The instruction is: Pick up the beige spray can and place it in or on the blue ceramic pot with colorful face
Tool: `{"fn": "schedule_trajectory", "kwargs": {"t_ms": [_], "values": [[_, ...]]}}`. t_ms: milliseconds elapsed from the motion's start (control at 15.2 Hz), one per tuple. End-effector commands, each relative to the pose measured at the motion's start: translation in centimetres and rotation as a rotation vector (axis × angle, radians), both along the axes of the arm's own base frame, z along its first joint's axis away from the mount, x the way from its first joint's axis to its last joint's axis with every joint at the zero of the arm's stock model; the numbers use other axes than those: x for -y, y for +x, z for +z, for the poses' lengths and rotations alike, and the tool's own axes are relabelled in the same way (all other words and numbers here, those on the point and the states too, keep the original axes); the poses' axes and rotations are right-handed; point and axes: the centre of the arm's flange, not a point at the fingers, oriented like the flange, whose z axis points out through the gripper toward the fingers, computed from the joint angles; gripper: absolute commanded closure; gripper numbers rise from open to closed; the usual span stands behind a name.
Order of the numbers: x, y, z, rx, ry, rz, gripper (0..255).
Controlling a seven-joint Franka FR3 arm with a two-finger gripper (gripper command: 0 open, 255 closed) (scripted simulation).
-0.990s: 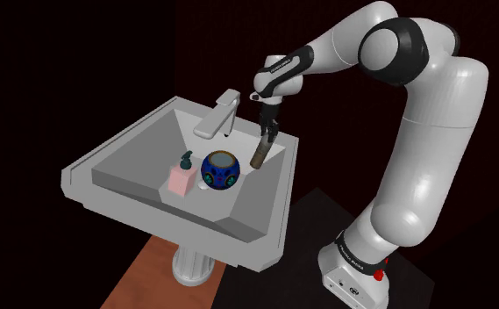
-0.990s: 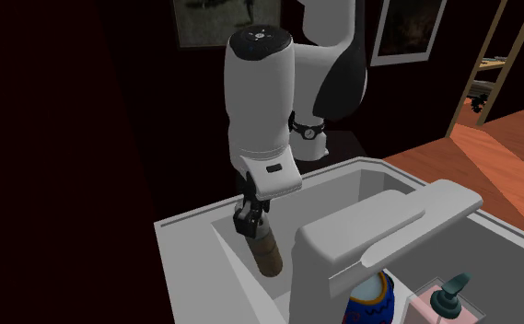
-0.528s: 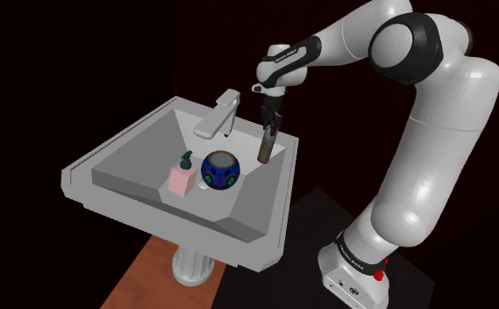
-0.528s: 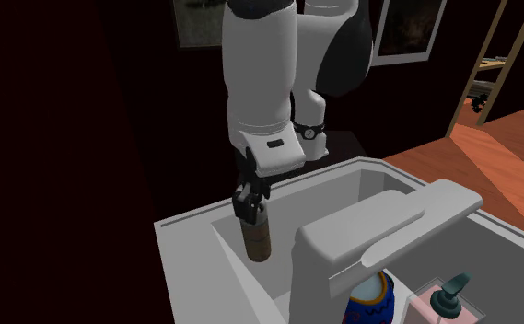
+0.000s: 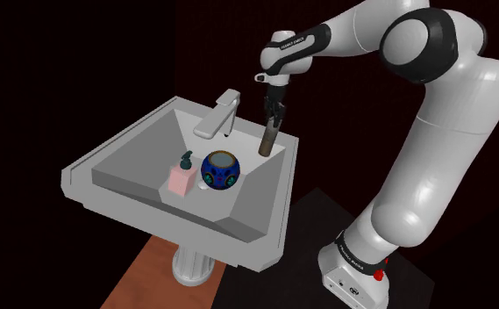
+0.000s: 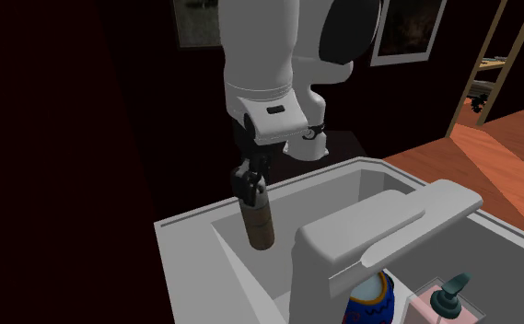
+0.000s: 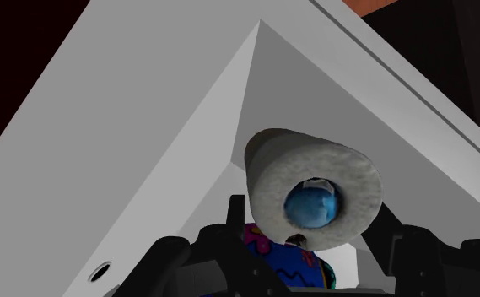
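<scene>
My black gripper (image 5: 275, 112) is shut on the top of the brown-beige spray can (image 5: 269, 140), which hangs upright above the far right corner of the grey sink (image 5: 133, 154). In the second exterior view the gripper (image 6: 250, 182) clasps the can (image 6: 260, 221) over the basin's corner. In the wrist view the can (image 7: 314, 190) stands between my fingers (image 7: 229, 215), its blue-capped top facing the camera. The blue pot with the colourful face (image 5: 220, 169) sits in the basin, toward the shoulder view's left of the can and below it; the second exterior view shows the pot (image 6: 372, 299) partly hidden behind the faucet.
A pink soap dispenser (image 5: 182, 176) stands beside the pot in the basin. A grey faucet (image 5: 218, 113) rises from the sink's back rim, close to the can. The sink stands on a pedestal (image 5: 190, 263) over a brown floor. Dark walls surround it.
My gripper has risen with the spray can, and the can has swung from tilted to nearly upright. The pot and dispenser have not moved.
</scene>
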Motion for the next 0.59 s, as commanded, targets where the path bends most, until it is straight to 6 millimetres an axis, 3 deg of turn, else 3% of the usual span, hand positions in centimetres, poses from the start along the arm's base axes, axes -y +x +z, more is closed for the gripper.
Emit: {"fn": "schedule_trajectory", "kwargs": {"t_ms": [0, 528], "values": [[0.0, 0.1, 1.1, 0.0, 0.0, 0.0, 255], [0.0, 0.1, 5.3, 0.0, 0.0, 0.0, 255]]}}
